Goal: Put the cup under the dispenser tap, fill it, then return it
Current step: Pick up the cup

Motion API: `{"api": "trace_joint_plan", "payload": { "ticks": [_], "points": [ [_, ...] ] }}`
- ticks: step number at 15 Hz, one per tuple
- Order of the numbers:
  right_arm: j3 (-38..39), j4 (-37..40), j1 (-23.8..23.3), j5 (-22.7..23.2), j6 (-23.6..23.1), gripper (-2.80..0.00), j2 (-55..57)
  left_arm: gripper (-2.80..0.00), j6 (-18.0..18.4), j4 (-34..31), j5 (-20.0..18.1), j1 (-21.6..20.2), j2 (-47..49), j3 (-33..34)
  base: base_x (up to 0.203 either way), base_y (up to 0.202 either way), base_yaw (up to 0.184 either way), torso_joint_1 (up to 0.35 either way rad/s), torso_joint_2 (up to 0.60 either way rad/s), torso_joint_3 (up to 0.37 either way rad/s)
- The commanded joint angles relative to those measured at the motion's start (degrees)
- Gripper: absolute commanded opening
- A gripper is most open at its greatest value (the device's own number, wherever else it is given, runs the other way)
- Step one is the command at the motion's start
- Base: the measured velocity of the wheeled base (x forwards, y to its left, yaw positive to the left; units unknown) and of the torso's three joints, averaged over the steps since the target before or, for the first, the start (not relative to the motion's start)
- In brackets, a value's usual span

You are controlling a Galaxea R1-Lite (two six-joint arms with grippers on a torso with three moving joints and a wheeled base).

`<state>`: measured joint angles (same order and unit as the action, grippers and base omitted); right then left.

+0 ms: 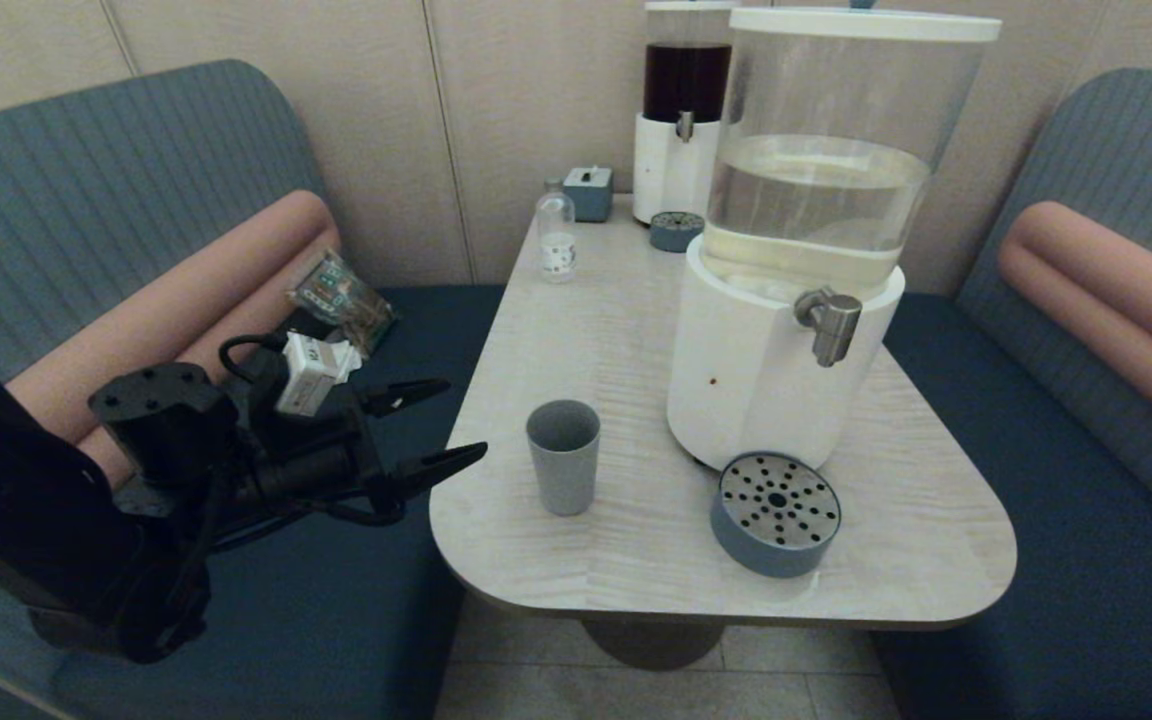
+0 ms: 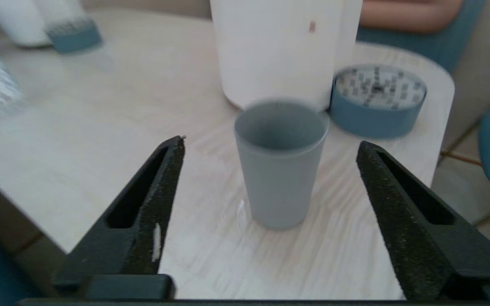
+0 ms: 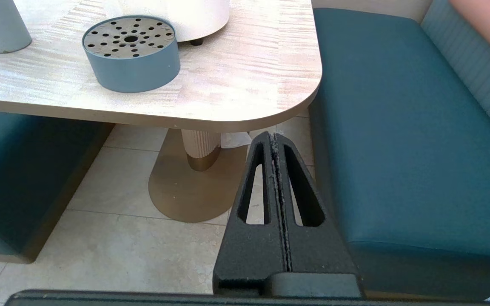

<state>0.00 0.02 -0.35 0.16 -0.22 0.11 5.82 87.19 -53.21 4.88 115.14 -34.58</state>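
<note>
The grey-blue cup (image 1: pixel 563 456) stands upright and empty on the table, left of the large white-based dispenser (image 1: pixel 776 380). The brushed-steel tap (image 1: pixel 831 325) juts from the dispenser's front with its spout pointing down. My left gripper (image 1: pixel 446 422) is open at the table's left edge, a short way left of the cup. In the left wrist view the cup (image 2: pixel 280 163) stands ahead between the spread fingers (image 2: pixel 160 199), apart from both. My right gripper (image 3: pixel 274 137) is shut, low beside the table over the floor, out of the head view.
A low round grey tray (image 1: pixel 775 513) with a perforated metal top sits below the tap near the table's front edge (image 1: pixel 716 600). At the back stand a dark-red-liquid dispenser (image 1: pixel 684 110), a second small tray (image 1: pixel 676 230), a small glass bottle (image 1: pixel 556 236) and a grey box (image 1: pixel 590 190). Benches flank the table.
</note>
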Motion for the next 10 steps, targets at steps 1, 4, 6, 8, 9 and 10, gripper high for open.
{"api": "trace_joint_plan", "payload": {
  "ticks": [1, 4, 6, 8, 9, 10],
  "points": [
    [0.1, 0.0, 0.0, 0.0, 0.0, -2.8, 0.1, 0.0, 0.4, 0.5, -1.6, 0.0, 6.7, -2.1, 0.0, 0.0, 0.0, 0.0, 0.0, 0.0],
    [0.1, 0.0, 0.0, 0.1, 0.0, -2.8, 0.1, 0.0, 0.7, 0.5, -3.5, 0.0, 9.4, -2.3, 0.0, 0.0, 0.0, 0.0, 0.0, 0.0],
    [0.1, 0.0, 0.0, 0.0, 0.0, -2.8, 0.1, 0.0, 0.8, 0.5, -4.0, 0.3, 11.3, -3.1, 0.0, 0.0, 0.0, 0.0, 0.0, 0.0],
    [0.1, 0.0, 0.0, 0.0, 0.0, -2.8, 0.1, 0.0, 0.7, 0.5, -5.0, 0.7, 12.8, -5.6, 0.0, 0.0, 0.0, 0.0, 0.0, 0.0],
    [0.1, 0.0, 0.0, 0.0, 0.0, -2.8, 0.1, 0.0, 0.7, 0.5, -5.3, 1.9, 13.1, -5.5, 0.0, 0.0, 0.0, 0.0, 0.0, 0.0],
    [0.1, 0.0, 0.0, 0.0, 0.0, -2.8, 0.1, 0.0, 0.7, 0.5, -5.3, 3.2, 13.3, -5.3, 0.0, 0.0, 0.0, 0.0, 0.0, 0.0]
  ]
}}
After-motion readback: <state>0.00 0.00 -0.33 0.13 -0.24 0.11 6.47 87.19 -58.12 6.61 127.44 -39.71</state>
